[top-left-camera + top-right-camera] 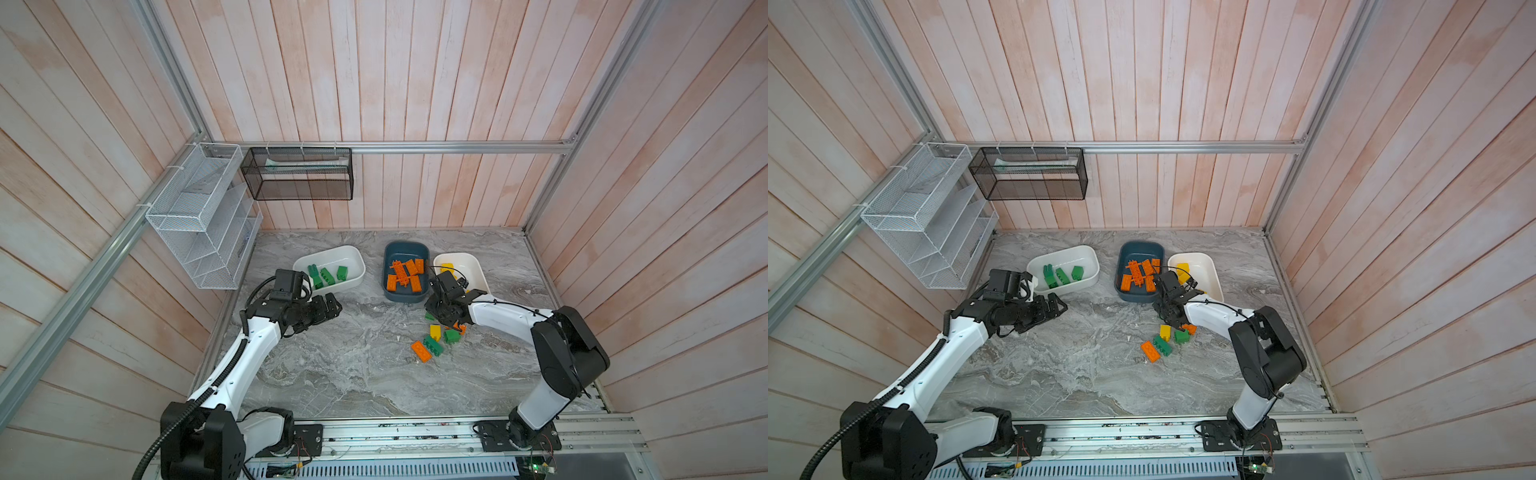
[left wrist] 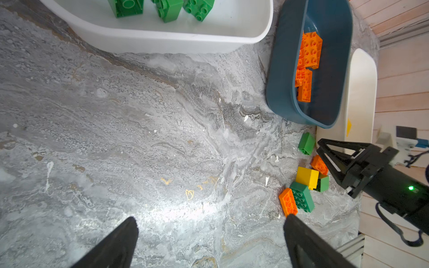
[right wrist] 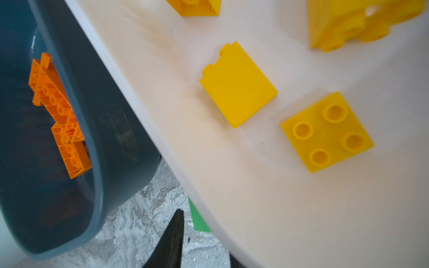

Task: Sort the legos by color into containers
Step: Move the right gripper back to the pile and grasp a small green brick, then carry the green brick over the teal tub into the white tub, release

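Green legos (image 1: 328, 274) lie in the left white container (image 1: 353, 253), orange ones (image 1: 405, 274) in the teal container (image 1: 388, 291), yellow ones (image 3: 239, 85) in the right white container (image 1: 478, 266). A loose pile sits on the marble in front: a yellow brick (image 1: 435, 331), green bricks (image 1: 433, 345), an orange oblong (image 1: 421, 351). My right gripper (image 1: 440, 316) hangs low beside the right container's near end, above the pile. Its jaws stand slightly apart and hold nothing; the rim hides one finger in the right wrist view. My left gripper (image 1: 332, 305) hovers wide open and empty near the left container.
A white wire rack (image 1: 203, 216) and a black mesh basket (image 1: 297, 174) hang on the walls at the back left. The arms' metal rail (image 1: 415, 432) runs along the table's front edge. Wooden walls close in the table on three sides.
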`<act>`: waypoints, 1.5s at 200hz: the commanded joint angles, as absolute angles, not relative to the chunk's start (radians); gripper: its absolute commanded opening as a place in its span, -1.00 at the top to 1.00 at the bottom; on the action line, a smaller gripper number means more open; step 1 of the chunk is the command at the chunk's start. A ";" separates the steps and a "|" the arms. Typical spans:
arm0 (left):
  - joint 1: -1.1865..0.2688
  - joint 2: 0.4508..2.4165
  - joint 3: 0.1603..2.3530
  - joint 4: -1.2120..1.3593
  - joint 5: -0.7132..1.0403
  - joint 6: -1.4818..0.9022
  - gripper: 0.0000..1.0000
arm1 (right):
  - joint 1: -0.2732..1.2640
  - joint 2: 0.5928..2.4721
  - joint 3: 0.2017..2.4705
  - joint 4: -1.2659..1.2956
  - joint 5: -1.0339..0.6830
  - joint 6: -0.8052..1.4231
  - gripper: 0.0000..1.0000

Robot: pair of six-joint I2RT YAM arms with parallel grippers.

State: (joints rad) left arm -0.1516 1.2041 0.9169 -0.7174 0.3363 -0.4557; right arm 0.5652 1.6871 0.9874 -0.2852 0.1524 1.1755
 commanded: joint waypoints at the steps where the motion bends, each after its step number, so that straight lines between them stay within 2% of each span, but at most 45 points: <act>1: -0.155 1.190 0.904 -0.710 0.346 -0.445 -0.99 | 0.542 1.673 0.981 -0.316 0.199 1.120 0.32; 68: -0.156 1.203 0.906 -0.702 0.349 -0.439 -1.00 | 0.573 1.671 1.004 -0.333 0.152 1.077 0.01; 136: -0.156 1.196 0.890 -0.699 0.352 -0.434 -0.99 | 0.617 1.790 1.112 -0.450 0.196 1.048 0.02; 219: -0.157 1.189 0.877 -0.692 0.354 -0.431 -1.00 | 0.664 1.906 1.206 -0.545 0.352 0.929 0.15; 270: -0.159 1.181 0.876 -0.682 0.362 -0.439 -1.00 | 0.673 1.934 1.189 -0.570 0.381 0.918 0.33; 300: -0.158 1.174 0.881 -0.690 0.367 -0.439 -0.99 | 0.671 1.876 1.171 -0.552 0.386 0.897 0.51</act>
